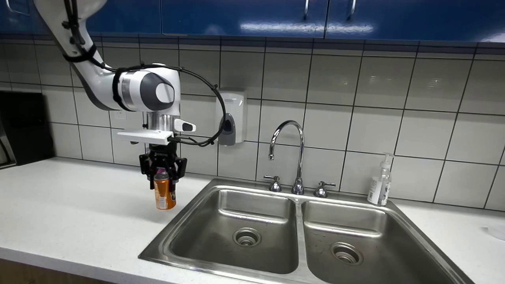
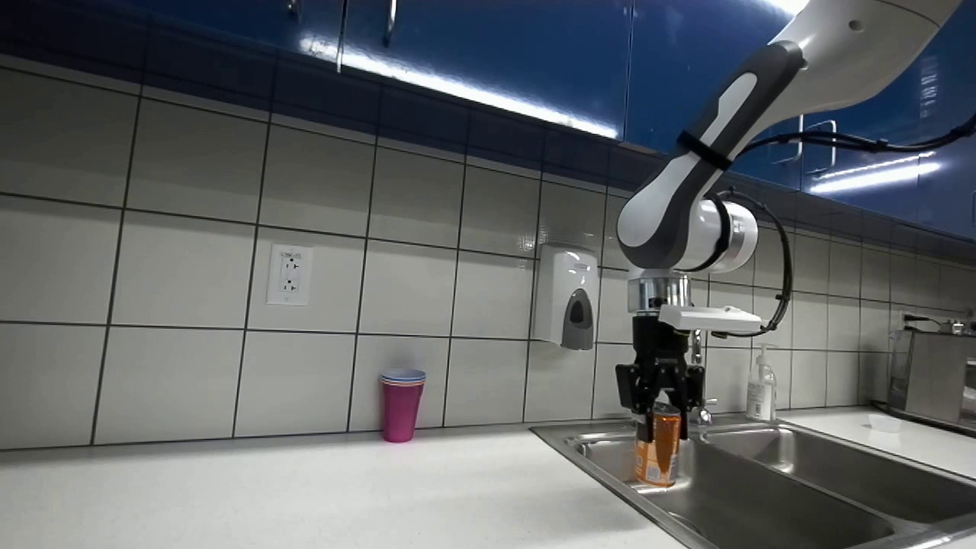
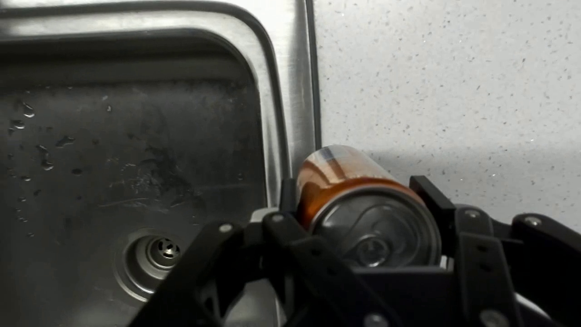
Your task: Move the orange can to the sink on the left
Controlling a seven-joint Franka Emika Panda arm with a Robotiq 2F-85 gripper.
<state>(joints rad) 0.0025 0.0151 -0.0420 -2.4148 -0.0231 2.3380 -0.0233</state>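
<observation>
The orange can (image 1: 163, 199) is about upright between the fingers of my gripper (image 1: 162, 184), next to the left edge of the sink. In an exterior view the can (image 2: 654, 461) appears against the left basin, with the gripper (image 2: 666, 436) around its upper part. In the wrist view the can (image 3: 338, 170) fills the gap between the finger pads of the gripper (image 3: 356, 195), and its lid faces the camera. The can overlaps the sink's outer edge and the counter there. It seems raised off the counter. The double steel sink has a left basin with a rim (image 1: 185, 218).
A faucet (image 1: 300, 165) with two handles stands behind the sink. A soap bottle (image 1: 380, 183) is at the back right rim. A wall dispenser (image 1: 232, 116) hangs behind. Stacked pink cups (image 2: 401, 412) stand on the counter by the wall. Blue cabinets (image 1: 244, 17) hang above.
</observation>
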